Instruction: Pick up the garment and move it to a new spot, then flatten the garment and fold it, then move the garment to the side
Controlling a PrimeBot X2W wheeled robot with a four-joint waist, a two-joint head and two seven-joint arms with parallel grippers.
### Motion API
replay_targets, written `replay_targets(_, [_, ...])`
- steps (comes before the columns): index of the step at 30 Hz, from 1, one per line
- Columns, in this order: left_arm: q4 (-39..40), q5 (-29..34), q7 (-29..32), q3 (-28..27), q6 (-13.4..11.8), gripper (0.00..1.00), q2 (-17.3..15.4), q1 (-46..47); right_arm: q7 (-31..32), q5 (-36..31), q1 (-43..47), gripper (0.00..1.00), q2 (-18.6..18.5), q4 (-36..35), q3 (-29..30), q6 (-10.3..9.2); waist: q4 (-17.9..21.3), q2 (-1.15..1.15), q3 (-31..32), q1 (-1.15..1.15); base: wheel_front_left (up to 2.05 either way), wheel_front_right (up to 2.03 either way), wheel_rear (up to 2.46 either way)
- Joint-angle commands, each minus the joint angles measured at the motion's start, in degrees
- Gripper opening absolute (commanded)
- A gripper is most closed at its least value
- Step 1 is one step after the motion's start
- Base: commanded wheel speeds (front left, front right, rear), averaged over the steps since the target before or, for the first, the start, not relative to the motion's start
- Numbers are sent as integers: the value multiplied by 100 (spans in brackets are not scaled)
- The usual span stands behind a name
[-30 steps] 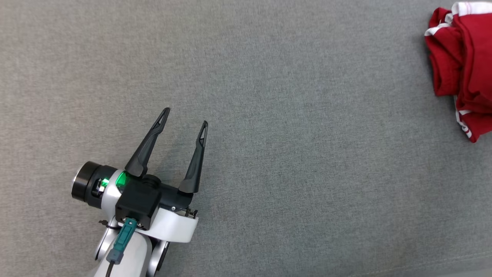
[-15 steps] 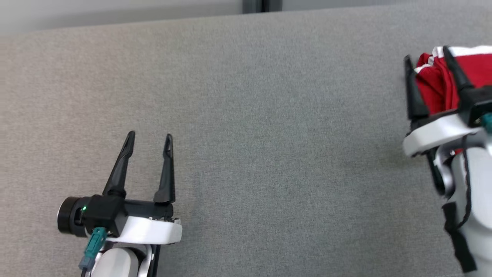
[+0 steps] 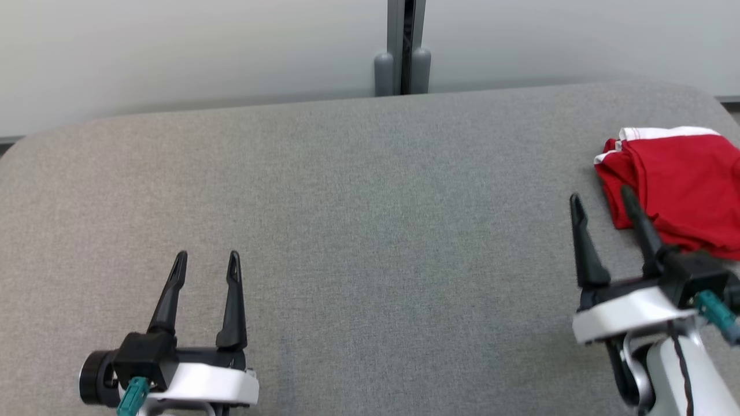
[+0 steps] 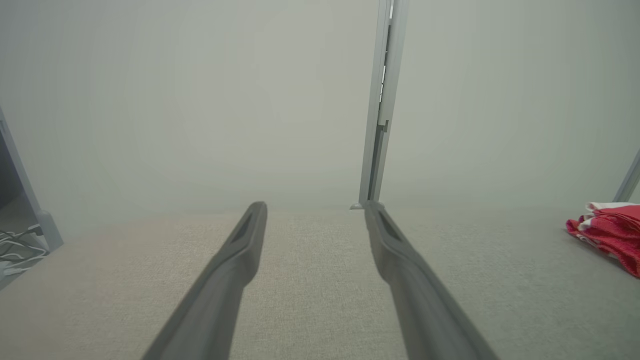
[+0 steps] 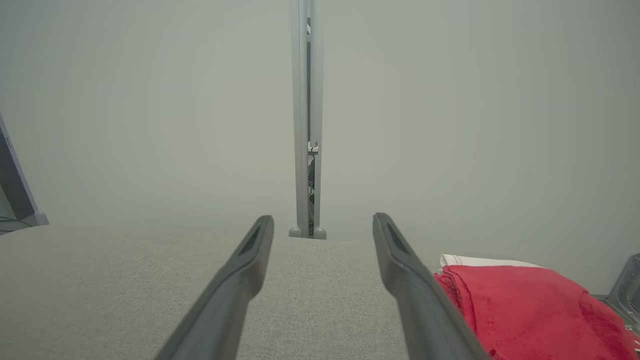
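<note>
Garment [image 3: 676,185], bunched red cloth with white trim: lies toward the far right of the grey fabric table [image 3: 370,202], just ahead and right of the right gripper [image 3: 601,195], the nearer one. The left gripper [image 3: 208,254] is well apart. Both grippers are spread wide and empty. Since the earlier frame the whole head view has shifted: the camera moved, revealing the pale wall [image 3: 173,52].
</note>
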State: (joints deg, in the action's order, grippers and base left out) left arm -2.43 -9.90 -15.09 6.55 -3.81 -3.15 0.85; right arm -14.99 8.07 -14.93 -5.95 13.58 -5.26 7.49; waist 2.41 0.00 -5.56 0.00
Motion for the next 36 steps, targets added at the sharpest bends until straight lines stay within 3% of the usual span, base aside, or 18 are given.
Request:
replay_targets(1, [-47,-29,-2,-50,26,100,-14,-97,-29,52,198,100,-1,-80,-16,2,4,0,165,0,0,0,0])
replay_targets(11, [-300,-113,-2,-196,267,100,10,-500,-29,51,1319,100,114,-587,-147,2,11,0,554,0,0,0,0])
replay_targets(15, [-362,-127,-2,-258,228,100,12,-602,-29,18,1569,100,135,-681,-148,2,10,0,649,0,0,0,0])
replay_targets(36, [-557,-96,-2,-305,197,100,13,-809,-29,35,1892,100,210,-763,-74,2,-57,0,912,0,0,0,0])
